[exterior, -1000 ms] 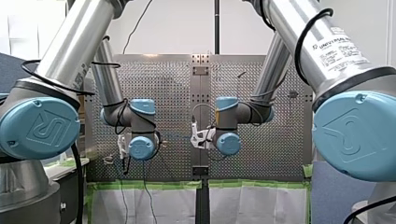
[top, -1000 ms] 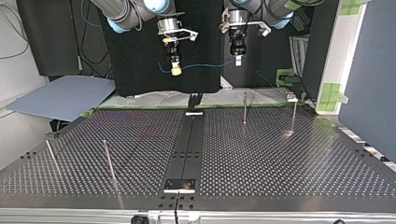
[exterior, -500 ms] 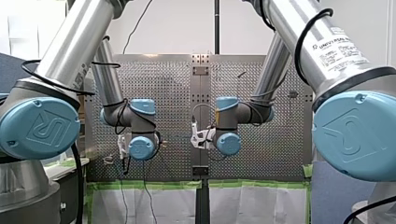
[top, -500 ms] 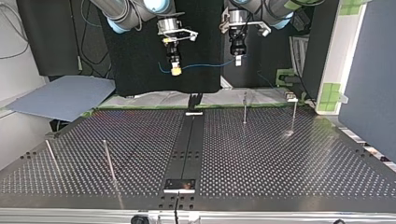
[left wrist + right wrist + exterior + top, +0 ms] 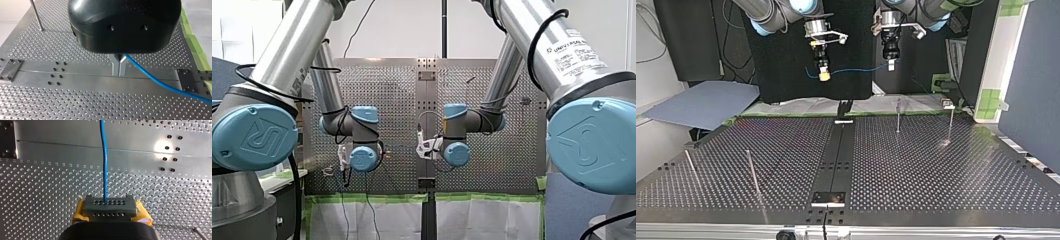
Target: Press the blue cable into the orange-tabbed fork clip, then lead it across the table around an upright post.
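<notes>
Perforated table (image 5: 936,170) lies well below both claws, which hang in the air. The robot's left claw (image 5: 119,71) has its metal fingers (image 5: 115,65) pressed together, seemingly pinching the blue cable (image 5: 160,83) at their root. The right claw (image 5: 110,207) clamps it between yellow pads (image 5: 80,213), cable running straight ahead. Pulling apart could slip it from the thin left pinch; a careless descent could snag an upright post (image 5: 897,116). No orange-tabbed clip can be made out. The right arm's label (image 5: 573,51) reads "UNIVERSAL ROBOTS".
</notes>
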`<act>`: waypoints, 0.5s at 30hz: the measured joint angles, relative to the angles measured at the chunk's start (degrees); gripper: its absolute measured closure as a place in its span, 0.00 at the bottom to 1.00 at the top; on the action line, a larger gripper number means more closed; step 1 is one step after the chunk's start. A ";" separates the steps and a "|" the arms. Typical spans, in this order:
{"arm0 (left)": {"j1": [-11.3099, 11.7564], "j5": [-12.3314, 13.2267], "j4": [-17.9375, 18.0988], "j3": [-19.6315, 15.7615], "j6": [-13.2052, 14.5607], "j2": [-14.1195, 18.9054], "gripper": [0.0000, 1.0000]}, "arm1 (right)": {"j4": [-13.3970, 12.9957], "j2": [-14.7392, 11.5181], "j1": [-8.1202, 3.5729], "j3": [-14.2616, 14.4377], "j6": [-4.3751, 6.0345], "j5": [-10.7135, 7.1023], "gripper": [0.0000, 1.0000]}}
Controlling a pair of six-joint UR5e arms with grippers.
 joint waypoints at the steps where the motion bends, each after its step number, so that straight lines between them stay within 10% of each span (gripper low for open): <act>1: 0.00 0.00 0.00 0.00 0.00 0.00 1.00 | 0.00 0.00 0.00 0.00 0.00 0.00 1.00; 15: -1.31 2.07 -0.08 -1.93 1.76 -0.70 1.00 | 1.36 1.35 1.32 -1.35 -0.07 1.35 1.00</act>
